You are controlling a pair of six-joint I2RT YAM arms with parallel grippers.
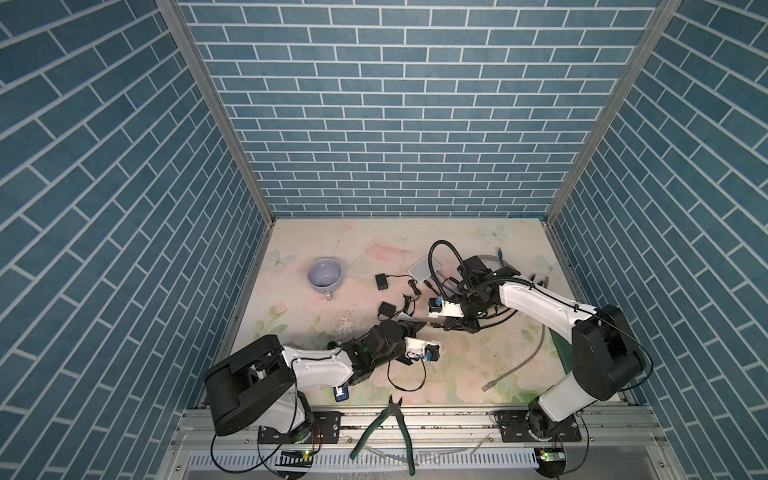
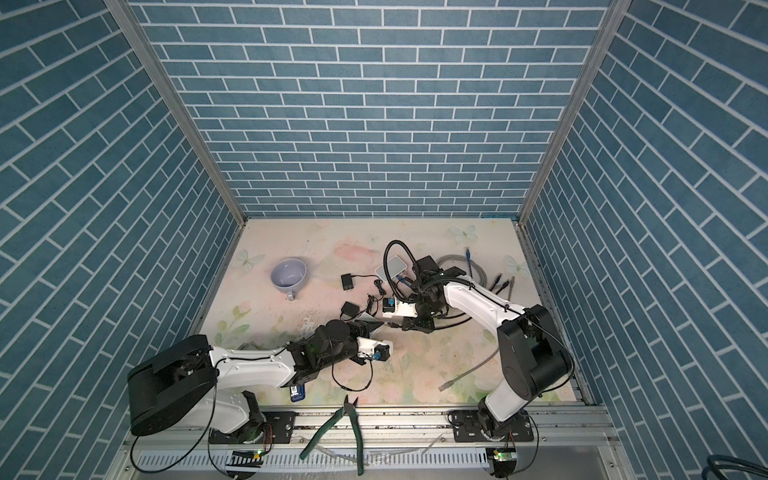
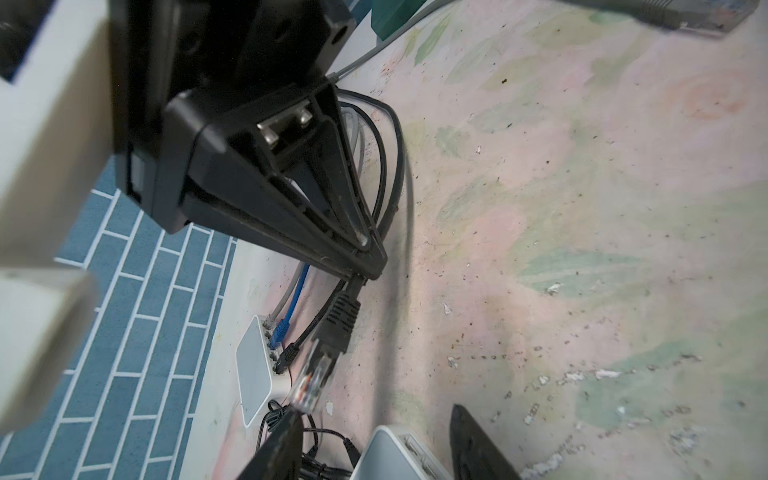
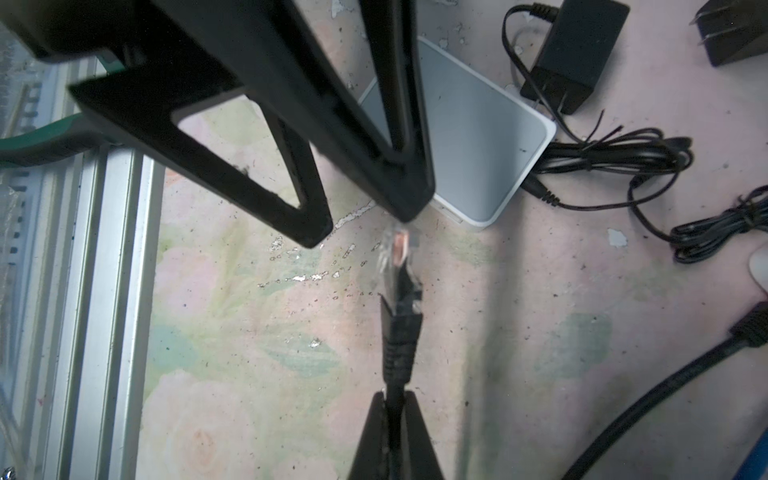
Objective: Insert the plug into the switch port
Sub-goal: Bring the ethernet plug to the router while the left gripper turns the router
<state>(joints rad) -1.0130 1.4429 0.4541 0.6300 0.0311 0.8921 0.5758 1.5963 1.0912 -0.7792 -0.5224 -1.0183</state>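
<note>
We have the right gripper (image 4: 395,397) clamped on the black cable (image 4: 394,384) just behind the plug (image 4: 395,257). The plug sits near the middle of the surface (image 1: 457,374), its clear tip aimed at the port side of the small white switch (image 4: 478,141). The left gripper (image 4: 361,224) straddles that switch with its jaws apart, and we see no firm hold on it yet. Our main worry is that the plug tip sits right at one left fingertip (image 4: 409,208), so a forward push could jam it against the finger and miss the port. Because we hold the cable, not the plug body, the plug may pivot or sag on contact. An unclamped switch would probably slide toward the left. We cannot tell whether the latch tab suits the port. An adapter (image 4: 577,45) and its coiled cord (image 4: 615,153) crowd the switch's far side. A second switch (image 1: 422,268), already cabled, lies nearer the back edge. A cup (image 1: 325,275) sits toward the left edge and a grey cable (image 1: 521,363) toward the right. Cutters (image 1: 376,430) rest across the front edge, well clear.
</note>
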